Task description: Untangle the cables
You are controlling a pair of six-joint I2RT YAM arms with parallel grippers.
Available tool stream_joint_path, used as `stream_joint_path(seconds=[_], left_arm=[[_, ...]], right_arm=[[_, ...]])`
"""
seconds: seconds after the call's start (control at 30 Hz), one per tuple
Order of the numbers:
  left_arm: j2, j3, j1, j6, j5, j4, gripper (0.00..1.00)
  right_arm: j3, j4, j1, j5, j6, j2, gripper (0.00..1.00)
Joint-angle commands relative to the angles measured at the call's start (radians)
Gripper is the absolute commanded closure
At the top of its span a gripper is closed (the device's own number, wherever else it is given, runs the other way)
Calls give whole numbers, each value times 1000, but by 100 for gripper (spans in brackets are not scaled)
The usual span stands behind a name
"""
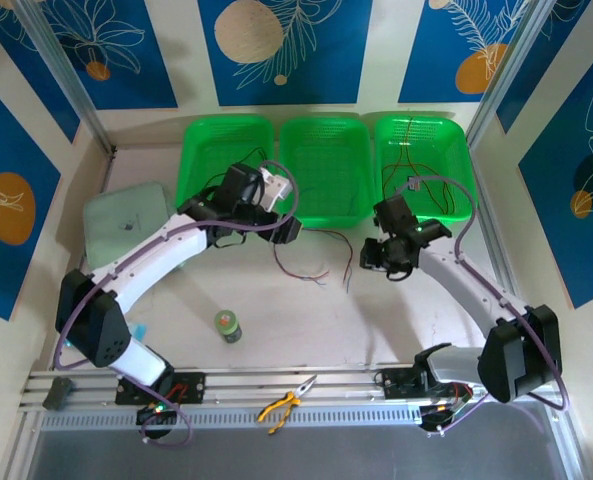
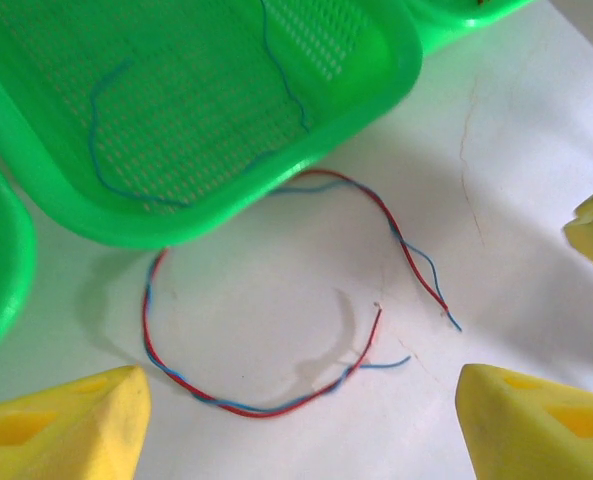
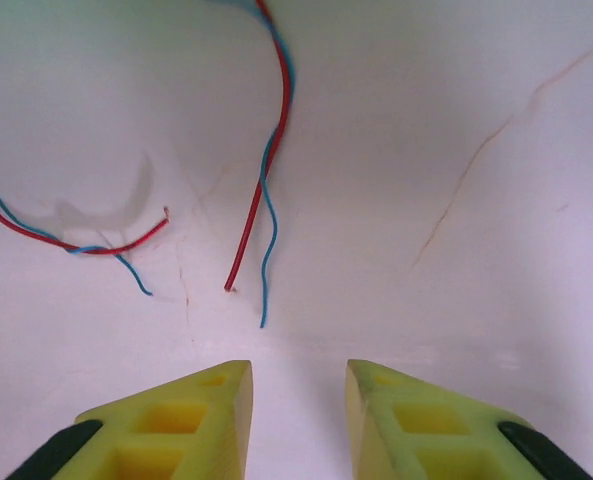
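Left fingers (image 2: 56, 425) spread wide, right fingers (image 3: 191, 425) only narrowly apart

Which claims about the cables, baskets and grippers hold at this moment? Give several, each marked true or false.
1. The red and blue cables lie twisted together on the table. True.
2. The left gripper is clamped on them. False: its jaws stand wide apart, holding nothing.
3. A loose blue cable lies in the middle basket. True.
4. The pliers lie in a basket. False: they rest on the rail at the near edge.
5. The right gripper holds nothing. True.
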Motion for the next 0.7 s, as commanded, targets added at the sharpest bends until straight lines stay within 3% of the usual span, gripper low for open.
stream_joint_path(seconds=[0.0,0.2,0.67], left_arm=[[-12,-50,-44,-68,11,46,21],[-11,-133,-96,-123,-1,92,22],[-15,-156,-105,-129,-28,98,21]], right_arm=[[-73,149,1,-128,133,52,71],[-108,237,-27,-194,119,177,78],[-37,235,-20,-260,89,298,77]])
